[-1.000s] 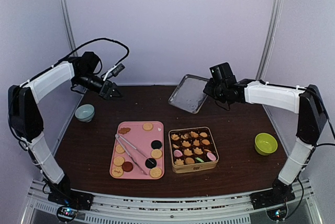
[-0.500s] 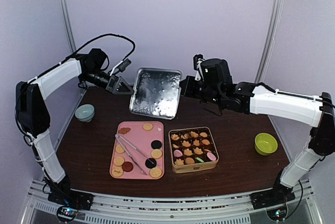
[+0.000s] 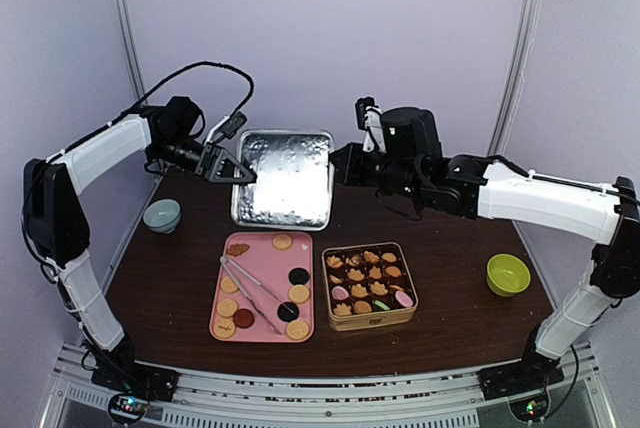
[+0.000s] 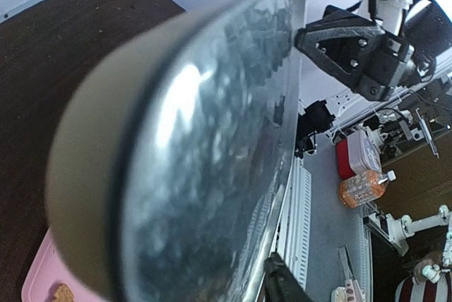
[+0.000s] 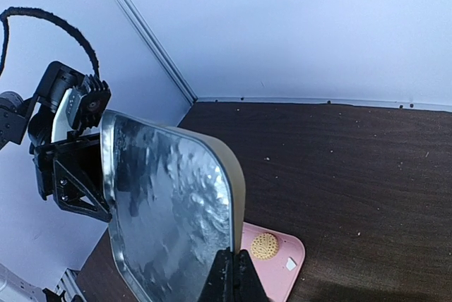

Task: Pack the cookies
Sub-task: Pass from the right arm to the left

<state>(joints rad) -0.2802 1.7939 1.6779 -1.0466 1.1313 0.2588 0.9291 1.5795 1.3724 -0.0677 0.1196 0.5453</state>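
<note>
A silver tin lid point(image 3: 283, 176) hangs above the back of the table, held from the right side. My left gripper point(image 3: 240, 174) is closing on its left rim, and one dark finger point(image 4: 282, 286) shows against that rim. My right gripper point(image 3: 335, 163) is shut on the right rim point(image 5: 232, 274). The lid point(image 4: 212, 140) fills the left wrist view. Below it, cookies point(image 3: 299, 294) lie on a pink tray point(image 3: 262, 248), round tan and dark ones. More cookies point(image 3: 371, 274) sit in the brown cups of the gold tin point(image 3: 369, 320). One tan cookie point(image 5: 265, 245) shows under the lid point(image 5: 169, 210).
Metal tongs point(image 3: 250, 293) lie across the pink tray. A grey-blue bowl point(image 3: 162, 215) stands at the left edge, a green bowl point(image 3: 508, 274) at the right. The back wall is close behind the lid.
My right arm carried the lid from the back right to the left and turned it more upright. My left gripper moved to the lid's left rim and is closing on it.
</note>
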